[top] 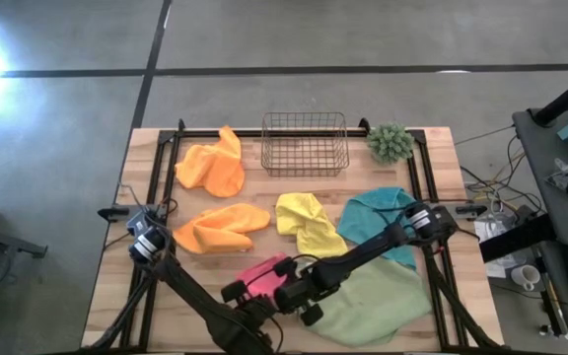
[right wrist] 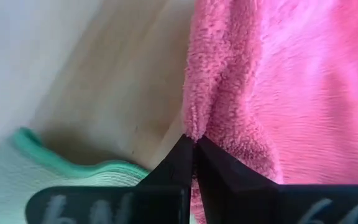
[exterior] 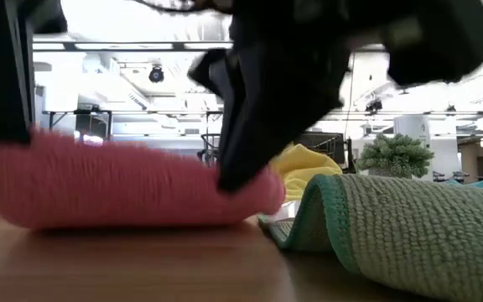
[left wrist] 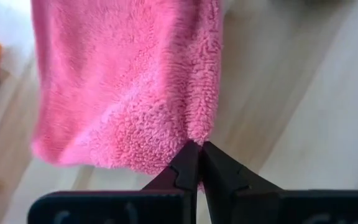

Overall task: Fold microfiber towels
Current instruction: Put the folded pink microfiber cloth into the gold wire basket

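Task barely begun: left hand [left wrist: 196, 163] and right hand [right wrist: 193, 155] each pinched a corner of the pink towel [top: 262, 277] at the surface's [top: 442, 187] 6 o'clock edge; remaining towels lay crumpled, unfolded.

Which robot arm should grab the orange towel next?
Probably the left. Both grippers are now pinched shut on the pink towel, but the left gripper sits on the same side as the nearer orange towel. The right gripper is beside the light green towel.
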